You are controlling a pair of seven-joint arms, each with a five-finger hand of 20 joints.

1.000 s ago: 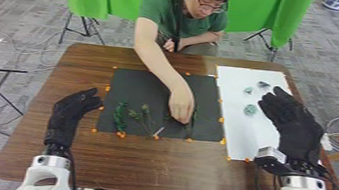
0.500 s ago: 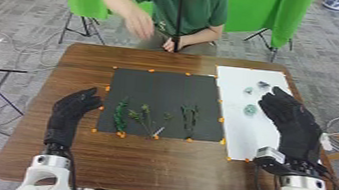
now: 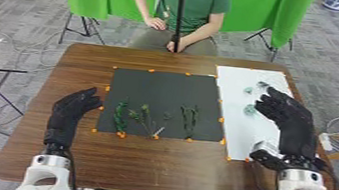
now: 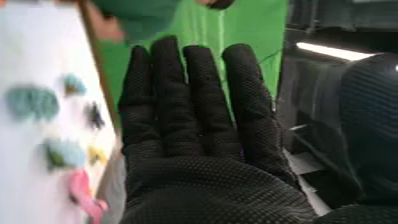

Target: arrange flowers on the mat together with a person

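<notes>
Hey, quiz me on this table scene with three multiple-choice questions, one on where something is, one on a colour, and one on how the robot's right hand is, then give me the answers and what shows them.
1. Where do the green stems lie?
A) on the white mat
B) on the dark mat
C) on the floor

2. What colour are the bits of tape along the dark mat's edge?
A) orange
B) blue
C) black

3. How is the right hand?
A) clenched in a fist
B) pinching a flower
C) fingers straight, holding nothing

Answers:
1. B: the head view shows them on the mat's near half, as the robot sees it.
2. A: small orange pieces sit along its border.
3. C: the right wrist view shows the gloved fingers extended, with nothing in their grasp.
</notes>
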